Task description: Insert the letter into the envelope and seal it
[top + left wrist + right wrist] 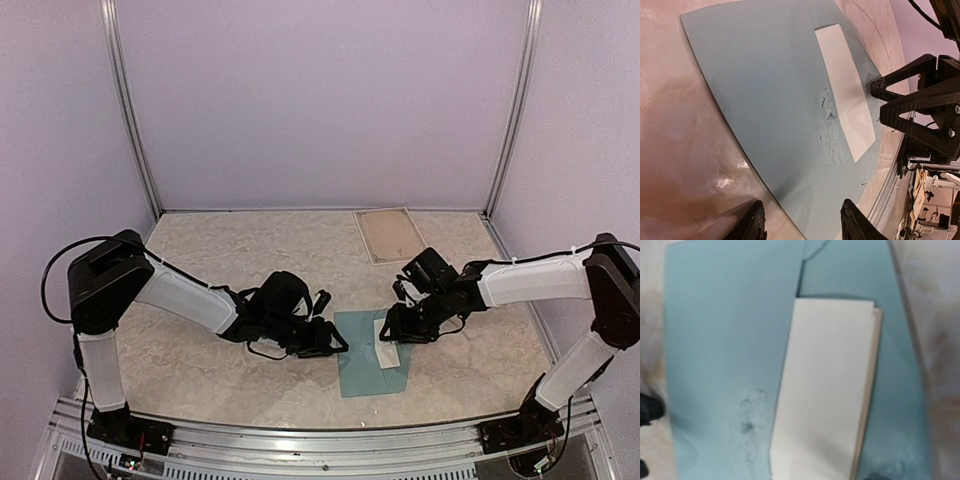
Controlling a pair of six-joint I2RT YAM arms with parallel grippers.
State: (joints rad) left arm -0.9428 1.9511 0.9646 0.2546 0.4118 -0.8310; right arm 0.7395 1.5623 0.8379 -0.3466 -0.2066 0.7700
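Envelope point(360, 368) lies flat on the table point(200, 370), centre-right and toward the near edge, between the 2 arms. The white folded letter point(387, 345) sits on its right part, long axis running near–far. Whether its far end is tucked under a flap or just resting on top, can't tell.

L gripper point(805, 226) is at the envelope's left edge. Its fingers are roughly half apart and straddle the paper's edge w/ nothing pinched.

R gripper point(879, 101) is at the right side, tips down over the letter itself, touching or nearly touching it. Its own cam doesn't show its fingers but they are roughly half apart. Nothing looks to be held.

Key relation: the letter lies under the R claw's tips and across most of the envelope from the L claw, so the R arm is nearer. My read – R arm should work the letter along its near–far axis while L pins the envelope's left edge. Sealing not yet done.
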